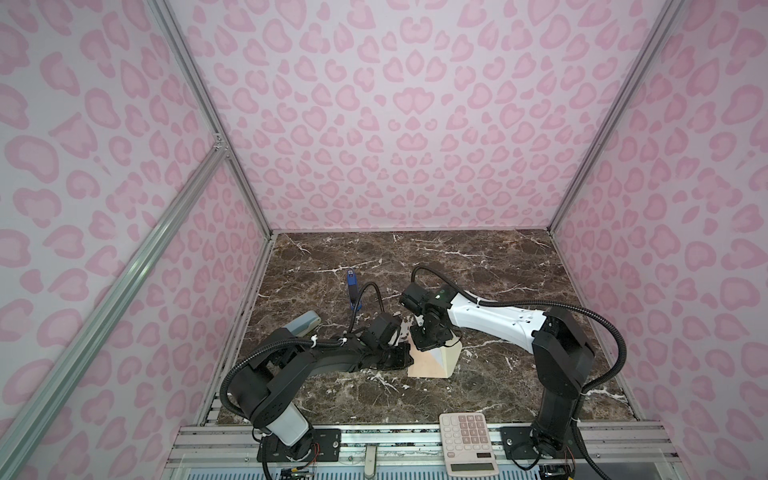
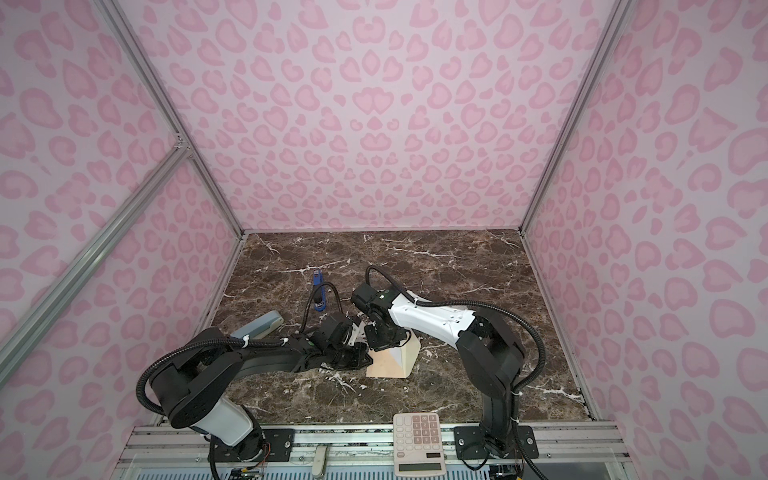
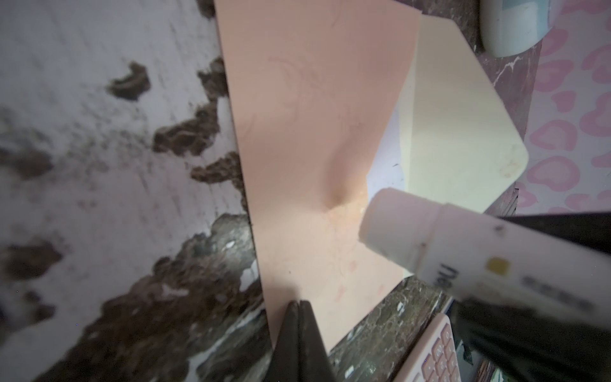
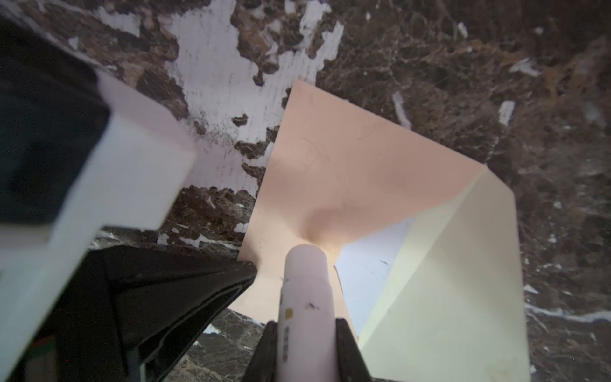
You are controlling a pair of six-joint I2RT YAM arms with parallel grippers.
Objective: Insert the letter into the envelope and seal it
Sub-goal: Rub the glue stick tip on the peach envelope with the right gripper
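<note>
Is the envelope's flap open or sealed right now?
Open. On the envelope, the cream flap stands lifted off the peach body, and the white letter shows in the mouth.

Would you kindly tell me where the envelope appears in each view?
In a top view: envelope low, near centre.
In a top view: envelope, same spot.
Left wrist: envelope fills the middle.
Right wrist: middle, at the glue stick tip.
Landmark: left gripper at its edge.
</note>
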